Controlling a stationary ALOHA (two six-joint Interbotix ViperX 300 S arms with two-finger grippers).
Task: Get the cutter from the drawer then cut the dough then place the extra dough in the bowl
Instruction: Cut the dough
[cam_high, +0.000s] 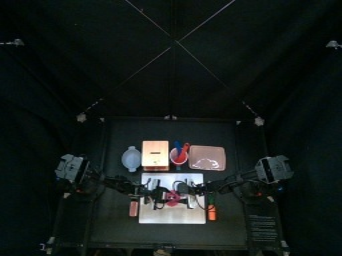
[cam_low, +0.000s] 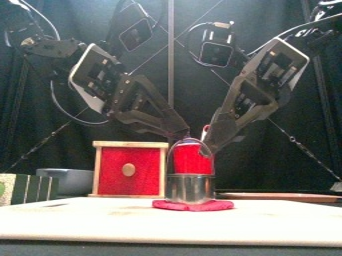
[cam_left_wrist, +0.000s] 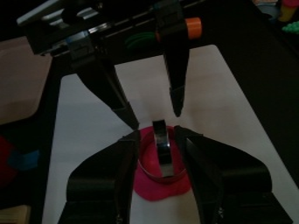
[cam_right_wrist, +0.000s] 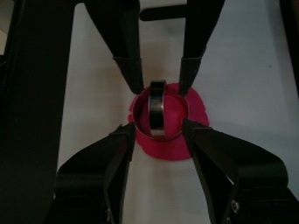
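**A:** What lies along the back of the table, from the left?

**B:** A blue-grey bowl with two small handles (cam_high: 131, 157). Just beside it is a pale wooden box with a red drawer front (cam_high: 156, 153), then a red cup (cam_high: 182, 152), then a flat pink tray (cam_high: 207, 158).

**A:** And nearer the front edge?

**B:** A white cutting board (cam_high: 187, 215). Bare white shows on all sides of a flat disc of pink dough (cam_low: 191, 206) at its middle.

**A:** How do the arms stand?

**B:** One slopes down from the left and one from the right. The left gripper (cam_left_wrist: 163, 138) and the right gripper (cam_right_wrist: 158, 129) come close together above the dough.

**A:** Where is the cutter?

**B:** The round metal cutter (cam_low: 191, 187) stands upright on the dough, between both pairs of jaws. Each pair is spread wider than the cutter's handle. I cannot tell whether any fingertip touches it.
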